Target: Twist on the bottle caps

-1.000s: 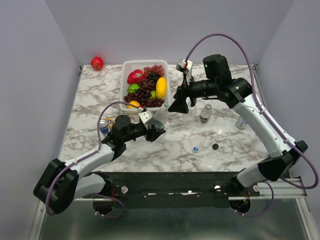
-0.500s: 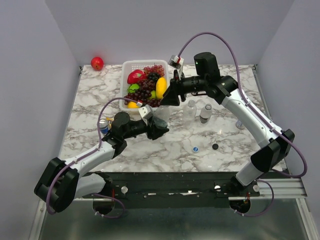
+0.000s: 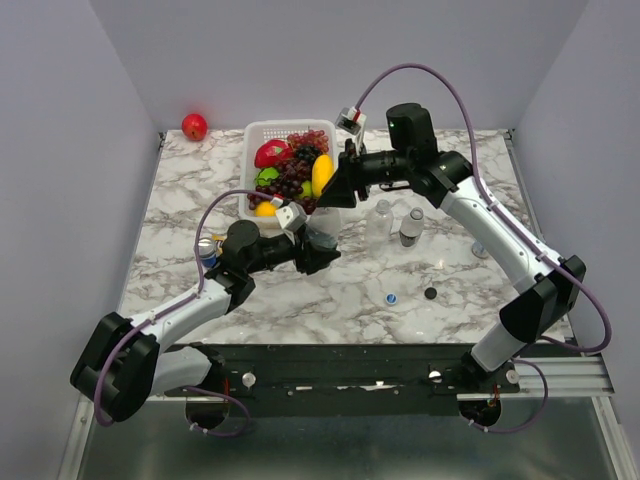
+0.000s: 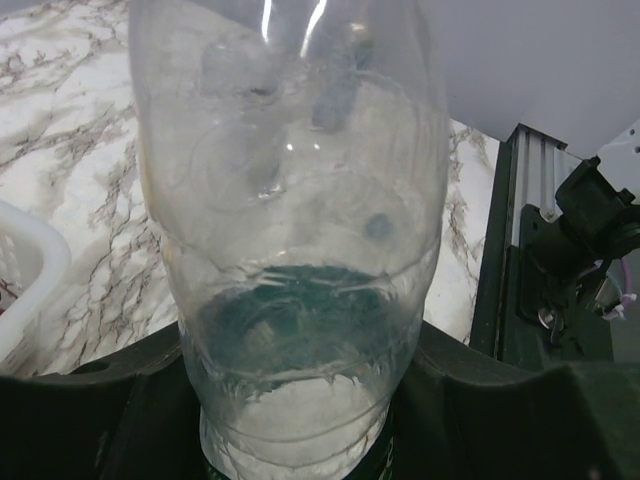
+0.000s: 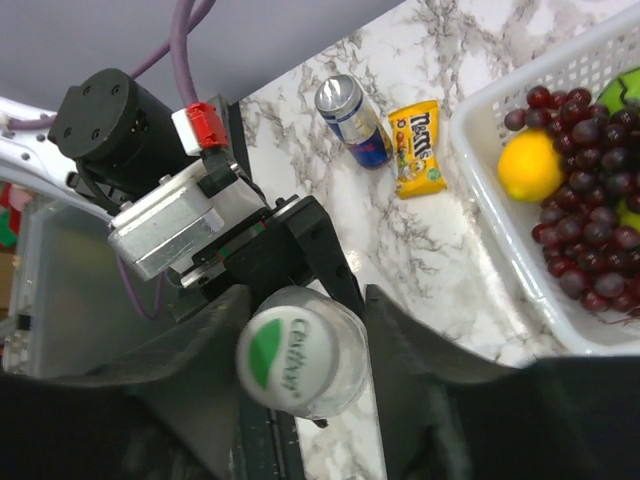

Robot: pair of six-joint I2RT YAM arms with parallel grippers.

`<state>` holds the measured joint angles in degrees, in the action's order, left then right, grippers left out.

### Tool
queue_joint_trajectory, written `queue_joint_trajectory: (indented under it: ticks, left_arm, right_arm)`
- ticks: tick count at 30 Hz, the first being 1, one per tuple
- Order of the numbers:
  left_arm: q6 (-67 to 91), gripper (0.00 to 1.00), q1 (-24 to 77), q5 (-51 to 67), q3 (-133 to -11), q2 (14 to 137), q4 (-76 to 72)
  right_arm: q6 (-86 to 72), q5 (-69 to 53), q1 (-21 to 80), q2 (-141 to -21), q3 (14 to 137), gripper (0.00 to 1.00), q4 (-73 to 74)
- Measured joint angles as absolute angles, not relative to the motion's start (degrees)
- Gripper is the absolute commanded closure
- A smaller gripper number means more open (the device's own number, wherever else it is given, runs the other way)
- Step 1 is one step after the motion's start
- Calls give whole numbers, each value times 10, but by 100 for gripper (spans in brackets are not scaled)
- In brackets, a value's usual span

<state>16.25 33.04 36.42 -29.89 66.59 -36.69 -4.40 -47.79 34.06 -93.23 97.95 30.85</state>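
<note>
My left gripper [image 3: 318,250] is shut on the lower body of a clear plastic bottle [image 4: 290,200] and holds it tilted above the table. The bottle's top carries the white-green cap [image 5: 285,362]. My right gripper [image 3: 331,196] has come in over that top. Its fingers [image 5: 420,350] have closed in on both sides of the cap, the left one pressing on it. The blue cap [image 3: 391,298] and the black cap [image 3: 430,293] lie loose on the marble near the front. Two uncapped bottles [image 3: 381,218] [image 3: 411,227] stand right of centre.
A white basket [image 3: 252,150] of fruit stands at the back, close behind the right gripper. A red apple [image 3: 194,126] lies in the far left corner. A drink can [image 5: 352,106] and a yellow sweets packet [image 5: 417,146] sit by the left arm. Another bottle [image 3: 481,247] lies at the right.
My right arm has moved slightly left at the top of the held bottle, and its jaws have narrowed round the cap. The left arm shifted slightly, still gripping.
</note>
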Motion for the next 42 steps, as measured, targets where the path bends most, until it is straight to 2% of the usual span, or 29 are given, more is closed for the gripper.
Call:
queue_joint_trajectory:
  ticks: [4,5,8,17,18,20,21,22,23,29,37,42]
  left_arm:
    - [173,100,327,362,-299,669,-367]
    - [175,100,327,360,-299,669,-367]
    - [183,100,328,344,-301,672,-368]
    - [210,100,362,189,-338,703,-337]
    - [211,77,362,185,-339,703,-335]
    - [211,45,361,183,-340,703,-333]
    - [210,24,359,184,-339,703,-331]
    - [208,16,357,185,-339,701,-329]
    - [202,1,355,187,-338,699,-324]
    - [160,1,329,185,-338,663,-237]
    - [105,1,274,197,-339,628,-116]
    - [94,1,259,198,-360,637,-68]
  right_arm:
    - [-49,-471,342,-933,980,71,303]
    - [-50,-470,342,-933,980,81,301]
    - [-60,-452,344,-933,980,100,295]
    - [-104,-228,383,-953,1018,100,302]
    - [-105,-221,384,-954,1019,100,302]
    - [-104,-208,386,-954,1020,100,302]
    - [-102,-203,386,-954,1020,100,301]
    - [-98,-201,386,-954,1020,100,301]
    - [-93,-200,386,-954,1020,100,301]
    - [-46,-192,333,-957,1046,100,335]
    - [-7,-187,197,-1039,1260,100,328]
    - [36,-165,176,-1054,1248,100,276]
